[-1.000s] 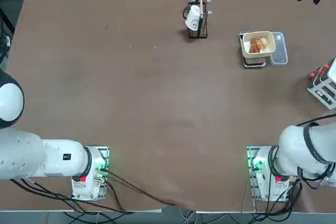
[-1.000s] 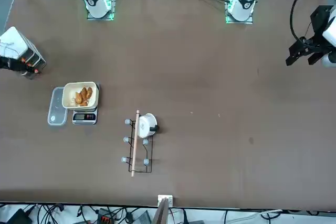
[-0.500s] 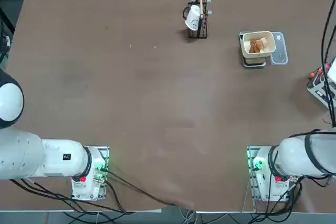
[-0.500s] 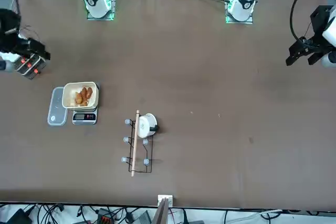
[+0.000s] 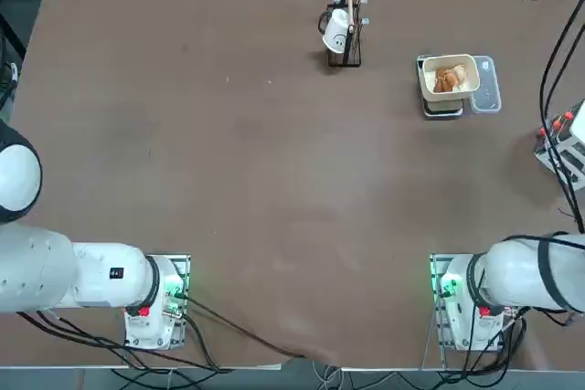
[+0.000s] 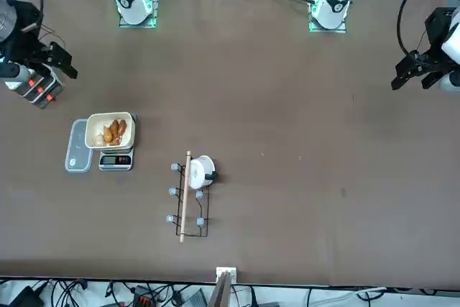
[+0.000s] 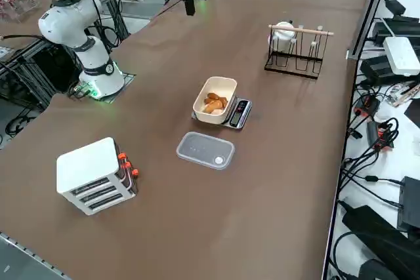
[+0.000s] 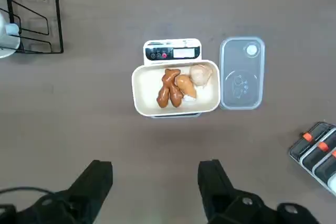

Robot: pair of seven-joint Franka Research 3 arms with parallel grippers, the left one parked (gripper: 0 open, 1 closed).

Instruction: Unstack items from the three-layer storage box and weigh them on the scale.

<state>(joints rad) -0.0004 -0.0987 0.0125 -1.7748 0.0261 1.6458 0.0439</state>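
The brown desk [image 7: 275,162] is carrying, by its right edge, the white tiered storage box [image 7: 98,176] with dark drawers. The right gripper [image 8: 153,169] is hanging wide, holding nothing. Toward the far right corner, the grey-white scale [image 8: 172,51] is bearing the cream rounded bowl [image 8: 144,103], and the brown and tan lumps [image 8: 169,87] are lying inside. Weighing is apparently under way; good handling is probably keeping the fingers high and the bowl untouched while the reading is settling.

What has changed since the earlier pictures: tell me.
The right gripper moved toward the robot's left, high over the table; it is open and holds nothing. The storage box, the scale, the cream bowl and the rack stayed put.
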